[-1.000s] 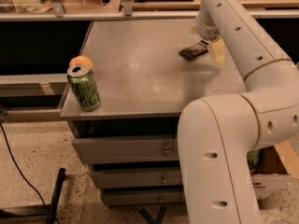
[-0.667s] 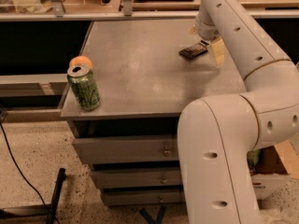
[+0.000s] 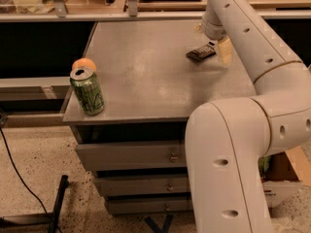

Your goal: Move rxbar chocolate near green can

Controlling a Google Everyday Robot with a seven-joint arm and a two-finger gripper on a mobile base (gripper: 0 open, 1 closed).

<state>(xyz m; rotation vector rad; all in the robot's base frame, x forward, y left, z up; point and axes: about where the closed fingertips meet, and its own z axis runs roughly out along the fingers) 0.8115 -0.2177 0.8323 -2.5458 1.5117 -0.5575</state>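
Note:
The rxbar chocolate (image 3: 200, 53), a small flat black bar with white lettering, is at the back right of the grey metal table (image 3: 146, 81). My gripper (image 3: 212, 41) hangs right over the bar's right end, at the tip of the white arm that comes down from the top. Whether it touches the bar I cannot tell. The green can (image 3: 87, 91) stands upright at the table's front left corner, far from the bar.
A round orange fruit (image 3: 83, 63) sits just behind the can. My white arm and base (image 3: 233, 154) fill the right foreground. Drawers (image 3: 131, 155) are under the table. A dark cable (image 3: 19, 178) runs over the floor at left.

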